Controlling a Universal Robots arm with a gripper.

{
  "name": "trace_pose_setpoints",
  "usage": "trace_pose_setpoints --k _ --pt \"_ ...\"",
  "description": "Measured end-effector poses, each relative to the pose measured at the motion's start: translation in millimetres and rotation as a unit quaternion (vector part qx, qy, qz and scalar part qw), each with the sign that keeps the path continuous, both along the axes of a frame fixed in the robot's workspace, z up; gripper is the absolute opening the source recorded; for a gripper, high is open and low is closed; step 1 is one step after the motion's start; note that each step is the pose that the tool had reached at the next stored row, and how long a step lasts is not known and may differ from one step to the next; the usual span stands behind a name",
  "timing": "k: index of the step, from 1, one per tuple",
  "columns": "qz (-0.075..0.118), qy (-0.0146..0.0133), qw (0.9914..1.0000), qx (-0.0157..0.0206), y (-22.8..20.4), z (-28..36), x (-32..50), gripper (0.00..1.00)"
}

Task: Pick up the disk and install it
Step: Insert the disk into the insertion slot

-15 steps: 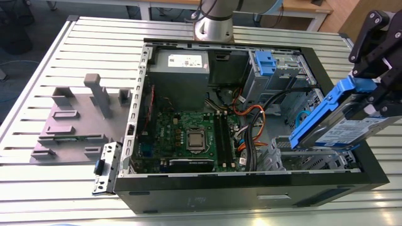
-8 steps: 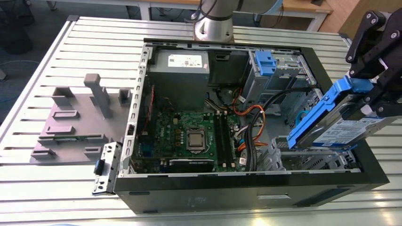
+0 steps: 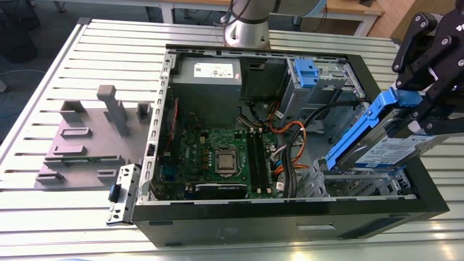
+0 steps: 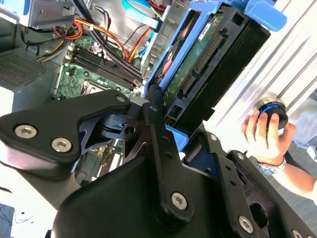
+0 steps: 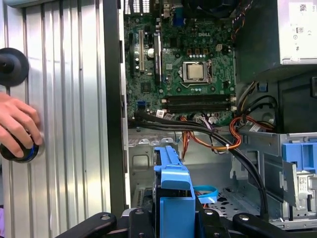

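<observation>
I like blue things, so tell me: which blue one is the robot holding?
The disk with the blue frame, tilted in the gripper at the exterior view's right. The smaller blue piece sits inside the case, untouched.

setting: robotics lab | evidence: slotted aluminium bench, opened computer case, grey fixture block

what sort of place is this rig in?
Probably a robotics lab bench: slotted aluminium table, open desktop PC case standing on it, and the arm's gripper holding the disk over that case.
</observation>
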State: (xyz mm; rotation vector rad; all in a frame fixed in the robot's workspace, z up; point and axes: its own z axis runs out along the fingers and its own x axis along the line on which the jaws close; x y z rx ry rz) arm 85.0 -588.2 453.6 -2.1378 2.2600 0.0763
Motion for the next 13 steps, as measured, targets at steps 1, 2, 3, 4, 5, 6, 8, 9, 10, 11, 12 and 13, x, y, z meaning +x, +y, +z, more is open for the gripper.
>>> trace_pose_setpoints --k 1,2,3,4,5,6,8,9,10,11,12,13 --pt "0.000 0.0000 1.00000 0.0010 0.1 -0.6 -0.1 0.36" --pt "-0.001 0.0000 1.00000 0.0011 0.1 -1.4 -0.2 0.36" --pt "-0.002 0.0001 1.00000 0.0010 0.1 -2.3 -0.3 0.36" --pt "-0.004 0.0000 0.99999 0.0011 0.0 -3.4 -0.3 0.36" --pt "-0.004 0.0000 0.99999 0.0011 0.0 -4.2 -0.3 0.36" --pt "-0.004 0.0000 0.99999 0.0011 0.0 -5.1 -0.4 0.36" --pt "-0.004 0.0000 0.99999 0.0011 0.0 -6.9 -0.4 0.36" --pt "-0.004 0.0000 0.99999 0.0011 0.0 -7.8 -0.4 0.36" --pt "-0.004 0.0000 0.99999 0.0011 0.0 -8.6 -0.4 0.36" --pt "-0.004 0.0000 0.99999 0.0011 0.1 -9.3 -0.4 0.36" --pt "-0.004 0.0000 0.99999 0.0011 0.3 -10.0 -0.4 0.36" --pt "-0.004 0.0000 0.99999 0.0012 0.5 -10.6 -0.4 0.36"
